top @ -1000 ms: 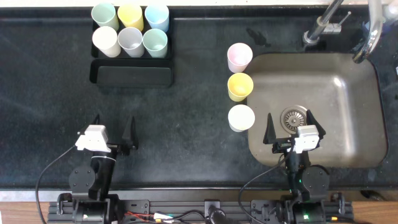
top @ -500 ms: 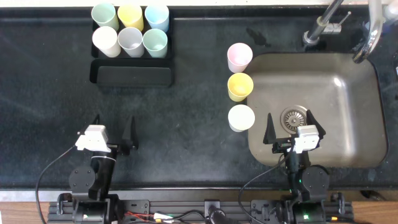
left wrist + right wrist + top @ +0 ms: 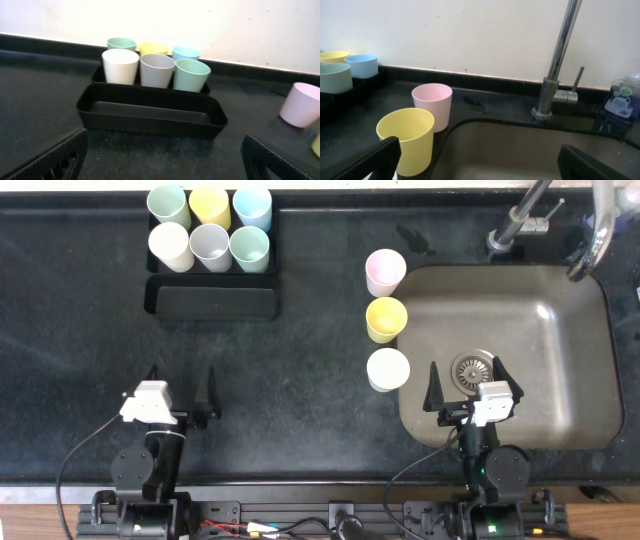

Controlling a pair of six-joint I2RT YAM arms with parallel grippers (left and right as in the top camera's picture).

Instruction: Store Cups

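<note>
My left hand [image 3: 183, 392] hovers over the black counter [image 3: 320, 330], well to the left of the sink [image 3: 560, 320]; its two fingers are spread wide and there is nothing between them; my right hand [image 3: 469, 385] hangs over the left part of the sink, just beside the drain [image 3: 472, 368]; its fingers are spread wide too, and they hold nothing.

Three loose cups stand upright in one line on the counter, along the sink's left rim; the pink cup [image 3: 385, 271] is at the sink's far left corner; the yellow cup [image 3: 386, 319] is the middle one; the white cup [image 3: 388, 369] is the nearest to me, just to the left of my right hand; they are close together, but with small gaps between them.

Far to the left of the sink, at the back of the counter, is the filled tray [image 3: 190, 223]; six cups [image 3: 210, 245] stand upright in it, in two rows of three; the back row is pale green, yellow and blue; the front row is white, grey and pale green; the empty tray [image 3: 212, 302] lies directly in front of it, long side against long side.

Behind the sink stands the tap [image 3: 555, 75]; a blue bottle [image 3: 624, 102] is near it.
</note>
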